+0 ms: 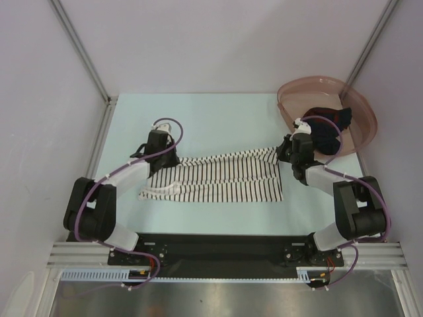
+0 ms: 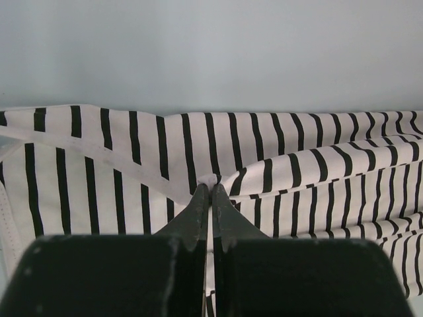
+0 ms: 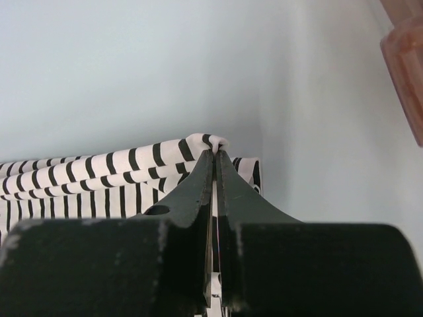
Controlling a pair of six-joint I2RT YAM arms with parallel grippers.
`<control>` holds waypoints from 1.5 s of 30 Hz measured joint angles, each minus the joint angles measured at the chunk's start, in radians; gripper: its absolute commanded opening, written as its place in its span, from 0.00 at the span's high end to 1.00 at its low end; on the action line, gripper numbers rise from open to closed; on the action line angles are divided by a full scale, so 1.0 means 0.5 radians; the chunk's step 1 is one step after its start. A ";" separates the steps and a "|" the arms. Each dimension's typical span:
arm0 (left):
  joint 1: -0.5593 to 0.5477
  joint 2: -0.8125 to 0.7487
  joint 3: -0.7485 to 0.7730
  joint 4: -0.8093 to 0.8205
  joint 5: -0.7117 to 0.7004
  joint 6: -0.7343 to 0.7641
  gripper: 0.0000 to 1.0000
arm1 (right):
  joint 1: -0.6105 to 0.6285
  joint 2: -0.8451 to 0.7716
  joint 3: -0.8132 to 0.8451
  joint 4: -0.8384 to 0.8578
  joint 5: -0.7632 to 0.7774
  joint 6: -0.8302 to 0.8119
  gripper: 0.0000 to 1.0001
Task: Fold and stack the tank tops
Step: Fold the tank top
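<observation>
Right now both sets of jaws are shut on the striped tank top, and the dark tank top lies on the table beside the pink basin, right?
No: the dark tank top lies inside the pink basin, not beside it; the top external view shows it. Both sets of jaws are shut on the striped tank top.

One tank top (image 1: 218,179) lies on the table (image 1: 218,119); the other tank top (image 1: 328,127) sits in the basin (image 1: 288,99), behind and right.
</observation>
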 measured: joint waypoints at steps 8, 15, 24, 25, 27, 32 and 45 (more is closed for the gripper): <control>-0.021 -0.072 -0.091 0.020 -0.002 -0.015 1.00 | -0.006 -0.095 -0.105 0.010 -0.010 0.065 0.97; -0.036 -0.134 -0.139 0.023 -0.014 -0.032 1.00 | -0.008 -0.260 -0.208 -0.002 -0.008 0.091 0.94; -0.064 -0.227 -0.208 0.019 -0.041 -0.038 1.00 | -0.008 -0.344 -0.278 -0.085 -0.010 0.159 0.94; -0.065 -0.230 -0.213 0.019 -0.043 -0.040 1.00 | -0.008 -0.350 -0.284 -0.100 -0.011 0.170 0.94; -0.069 -0.231 -0.224 0.018 -0.051 -0.048 1.00 | -0.008 -0.355 -0.285 -0.130 -0.018 0.189 0.94; -0.078 -0.233 -0.257 0.009 -0.073 -0.053 1.00 | -0.008 -0.383 -0.312 -0.163 -0.027 0.243 0.94; -0.095 -0.243 -0.328 0.011 -0.075 -0.083 1.00 | -0.008 -0.478 -0.391 -0.204 -0.024 0.285 0.92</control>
